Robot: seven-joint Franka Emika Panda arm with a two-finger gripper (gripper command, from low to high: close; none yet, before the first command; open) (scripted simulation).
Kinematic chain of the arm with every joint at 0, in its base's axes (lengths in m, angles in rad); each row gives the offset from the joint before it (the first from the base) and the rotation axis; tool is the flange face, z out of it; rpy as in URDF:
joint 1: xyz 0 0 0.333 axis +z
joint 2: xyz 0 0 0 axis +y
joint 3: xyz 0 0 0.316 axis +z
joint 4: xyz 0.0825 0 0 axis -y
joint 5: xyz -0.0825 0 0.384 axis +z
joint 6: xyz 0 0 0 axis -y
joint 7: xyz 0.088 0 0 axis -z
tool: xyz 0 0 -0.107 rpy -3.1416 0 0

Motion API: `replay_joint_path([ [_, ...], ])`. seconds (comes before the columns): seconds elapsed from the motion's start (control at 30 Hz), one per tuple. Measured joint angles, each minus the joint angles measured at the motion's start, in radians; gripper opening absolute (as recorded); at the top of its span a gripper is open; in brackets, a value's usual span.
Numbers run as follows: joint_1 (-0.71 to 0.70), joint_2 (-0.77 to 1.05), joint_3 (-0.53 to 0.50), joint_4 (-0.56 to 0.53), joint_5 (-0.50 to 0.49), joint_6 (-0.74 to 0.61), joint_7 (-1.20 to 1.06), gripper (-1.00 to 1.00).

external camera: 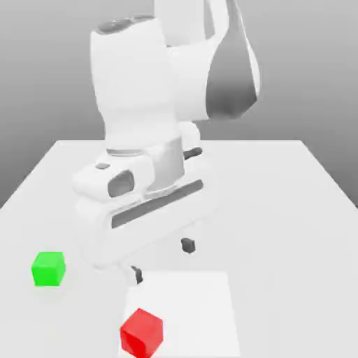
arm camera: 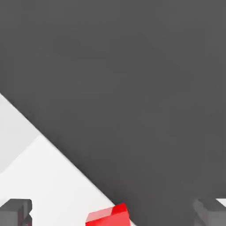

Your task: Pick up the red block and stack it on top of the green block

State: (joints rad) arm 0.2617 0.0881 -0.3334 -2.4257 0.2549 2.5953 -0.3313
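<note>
The red block (external camera: 141, 333) lies on the table near the front edge, on a brighter white patch (external camera: 196, 308). The green block (external camera: 48, 268) sits apart from it, toward the exterior view's left. My gripper (external camera: 162, 260) hovers above the table behind the red block, open, with nothing between its dark fingertips (external camera: 187, 245). In the hand view the red block (arm camera: 110, 216) shows between the two fingertips (arm camera: 15, 211), lying close to the table's edge.
The white table (external camera: 280, 210) stretches wide to the exterior view's right and back. The arm's bulky white body (external camera: 147, 105) stands over the middle of the table. Beyond the table edge the hand view shows dark floor (arm camera: 132, 88).
</note>
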Motion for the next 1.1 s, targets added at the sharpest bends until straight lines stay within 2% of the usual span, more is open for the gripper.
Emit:
replay_joint_path([
  [0.17, -0.021, 0.138, -0.004, -0.025, -0.06, 0.074, -0.125, 0.0],
  [0.33, -0.089, 0.304, 0.08, -0.001, 0.03, 0.202, -0.216, 0.0],
  [0.37, -0.098, 0.321, 0.092, 0.002, 0.041, 0.215, -0.224, -1.0],
  [0.6, -0.096, 0.317, 0.089, 0.001, 0.037, 0.21, -0.222, -1.0],
  [0.8, -0.053, 0.135, -0.012, -0.041, -0.101, 0.079, -0.119, -1.0],
  [0.93, -0.116, 0.028, -0.135, -0.109, -0.198, 0.054, -0.038, -1.0],
  [1.1, -0.305, -0.088, -0.235, -0.201, -0.301, 0.044, 0.048, -1.0],
])
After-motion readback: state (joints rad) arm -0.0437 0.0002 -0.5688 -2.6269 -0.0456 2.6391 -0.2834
